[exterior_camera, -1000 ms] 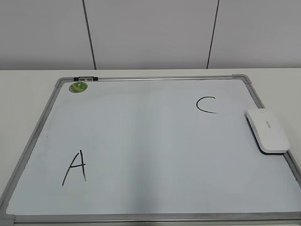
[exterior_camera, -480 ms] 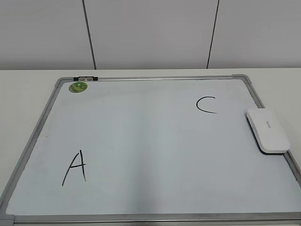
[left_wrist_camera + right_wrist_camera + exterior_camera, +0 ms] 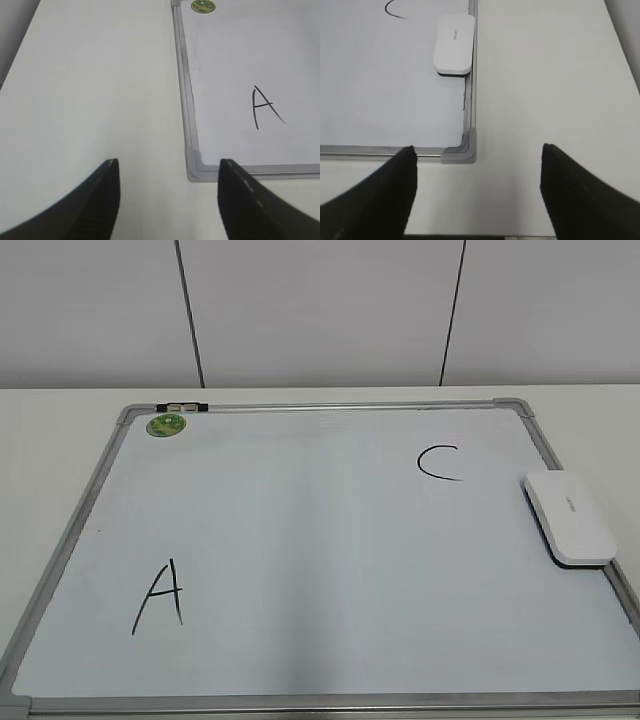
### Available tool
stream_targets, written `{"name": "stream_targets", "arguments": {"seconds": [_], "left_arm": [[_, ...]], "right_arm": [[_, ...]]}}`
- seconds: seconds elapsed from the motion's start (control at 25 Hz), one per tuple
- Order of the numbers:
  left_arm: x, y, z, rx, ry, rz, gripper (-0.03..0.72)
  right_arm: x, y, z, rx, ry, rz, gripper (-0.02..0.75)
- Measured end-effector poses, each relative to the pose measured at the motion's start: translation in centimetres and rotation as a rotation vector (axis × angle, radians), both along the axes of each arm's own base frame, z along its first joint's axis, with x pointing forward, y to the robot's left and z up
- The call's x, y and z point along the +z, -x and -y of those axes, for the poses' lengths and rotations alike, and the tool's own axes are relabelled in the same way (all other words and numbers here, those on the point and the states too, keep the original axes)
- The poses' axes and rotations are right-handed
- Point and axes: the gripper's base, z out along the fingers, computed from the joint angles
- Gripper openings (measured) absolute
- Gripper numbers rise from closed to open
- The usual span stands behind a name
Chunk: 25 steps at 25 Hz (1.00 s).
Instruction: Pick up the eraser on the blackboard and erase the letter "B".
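The white eraser (image 3: pixel 569 516) lies flat on the blackboard (image 3: pixel 300 540) at its right edge, just right of and below the black "C" (image 3: pixel 438 462); it also shows in the right wrist view (image 3: pixel 453 44). A black "A" (image 3: pixel 160 596) stands at the board's lower left and shows in the left wrist view (image 3: pixel 265 106). No letter "B" shows on the board in any view. My left gripper (image 3: pixel 167 167) is open and empty over the bare table by the board's near left corner. My right gripper (image 3: pixel 477 150) is open and empty by the near right corner (image 3: pixel 462 150). Neither gripper shows in the exterior view.
A round green sticker (image 3: pixel 167 424) sits at the board's far left corner, next to a small black-and-silver clip (image 3: pixel 181 407) on the frame. The white table (image 3: pixel 545 75) extends beyond both sides of the board. A panelled wall (image 3: pixel 320 310) stands behind.
The view has not shifted between the earliest frame and now; the eraser and the letters keep their places on the board.
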Motion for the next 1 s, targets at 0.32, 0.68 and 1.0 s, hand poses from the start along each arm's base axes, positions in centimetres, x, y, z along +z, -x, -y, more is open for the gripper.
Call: {"name": "stream_targets", "arguments": {"seconds": [0.32, 0.68, 1.0], "left_arm": [[0.0, 1.0, 0.0, 0.021, -0.001, 0.062, 0.447], [0.0, 1.0, 0.0, 0.021, -0.001, 0.062, 0.447], [0.0, 1.0, 0.0, 0.021, -0.001, 0.062, 0.447]], "right_arm": [[0.0, 1.3, 0.0, -0.020, 0.001, 0.087, 0.591], [0.0, 1.3, 0.0, -0.021, 0.001, 0.087, 0.591], [0.0, 1.3, 0.0, -0.021, 0.001, 0.087, 0.591]]}}
